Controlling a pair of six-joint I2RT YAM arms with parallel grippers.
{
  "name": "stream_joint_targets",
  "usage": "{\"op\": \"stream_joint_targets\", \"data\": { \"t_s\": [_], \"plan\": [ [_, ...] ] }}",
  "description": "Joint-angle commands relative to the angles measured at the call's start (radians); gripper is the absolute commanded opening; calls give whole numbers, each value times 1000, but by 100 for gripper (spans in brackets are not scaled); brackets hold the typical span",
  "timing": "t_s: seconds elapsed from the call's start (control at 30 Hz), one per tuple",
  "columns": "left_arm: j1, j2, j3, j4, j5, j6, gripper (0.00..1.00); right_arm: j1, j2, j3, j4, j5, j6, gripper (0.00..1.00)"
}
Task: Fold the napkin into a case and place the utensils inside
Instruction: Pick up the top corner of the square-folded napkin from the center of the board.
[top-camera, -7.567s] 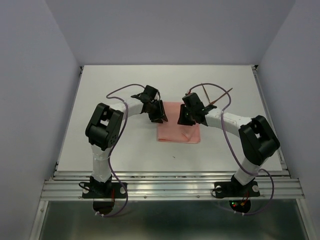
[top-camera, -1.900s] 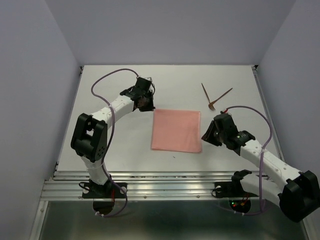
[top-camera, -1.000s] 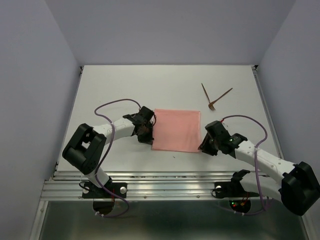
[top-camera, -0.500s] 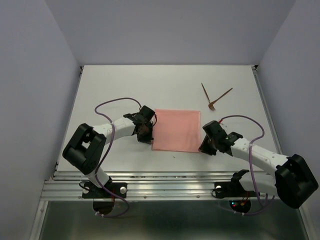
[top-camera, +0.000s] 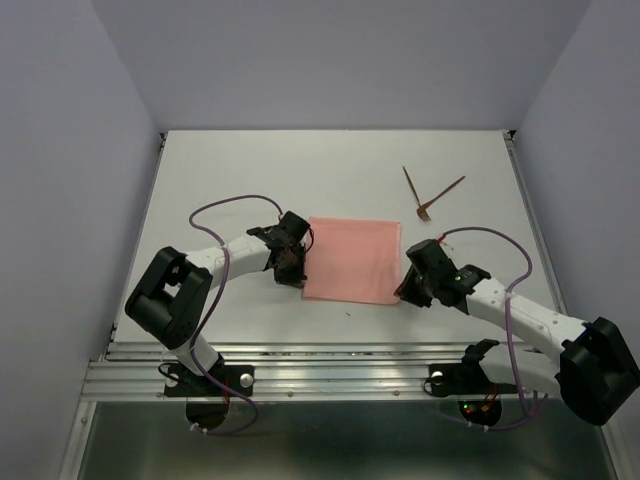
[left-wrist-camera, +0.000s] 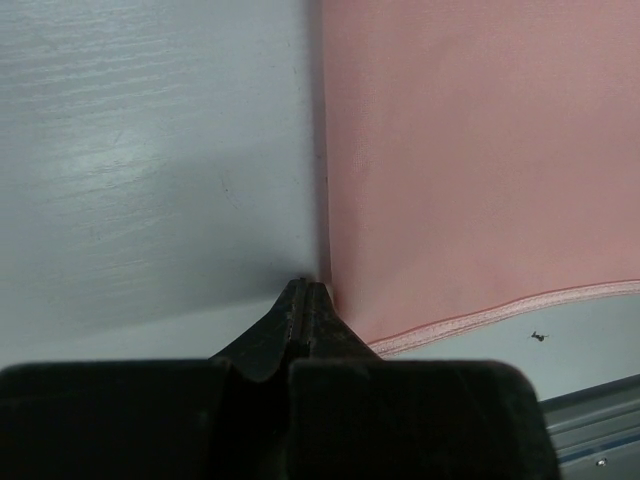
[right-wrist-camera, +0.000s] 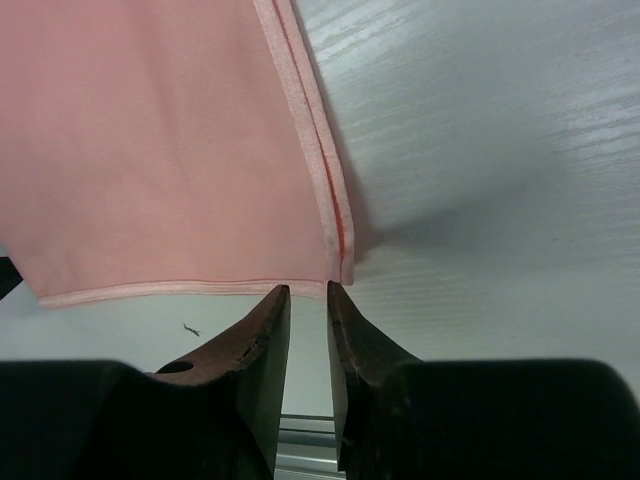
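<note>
White table (top-camera: 220, 180); smooth hemmed napkin (top-camera: 352, 258) lies flat, squarish; left gripper (left-wrist-camera: 305, 289) pressed together at its edge; right gripper (right-wrist-camera: 308, 292) narrowly parted.

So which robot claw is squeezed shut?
The left gripper, at the napkin's left edge; its tips touch, while the right gripper has a gap between its tips.

- I see the napkin (top-camera: 352, 260) flat on the table (top-camera: 250, 170).
- My left gripper (top-camera: 293, 275): at the napkin's near-left corner.
- My right gripper (top-camera: 405, 292): at its near-right corner.
- Utensils (top-camera: 425, 195): behind the napkin, rightward, near ends together.
</note>
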Motion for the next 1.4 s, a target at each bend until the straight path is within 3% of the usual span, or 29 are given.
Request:
{"op": "stream_joint_targets", "data": {
  "t_s": [0.0, 0.47, 1.07, 1.17, 1.37],
  "plan": [
    [-5, -15, 24, -9, -18, 18, 0, 10, -12, 48, 3, 51, 7, 28],
    [-5, -9, 28, -15, -35, 21, 0, 19, 94, -14, 75, 22, 8, 29],
    [-5, -19, 11, -7, -43, 14, 0, 19, 88, -40, 100, 19, 2, 28],
    [-5, -17, 9, -4, -40, 17, 0, 19, 91, -38, 106, 13, 2, 26],
    [-5, -19, -2, 2, -40, 18, 0, 19, 85, -23, 103, 13, -1, 12]
  ]
}}
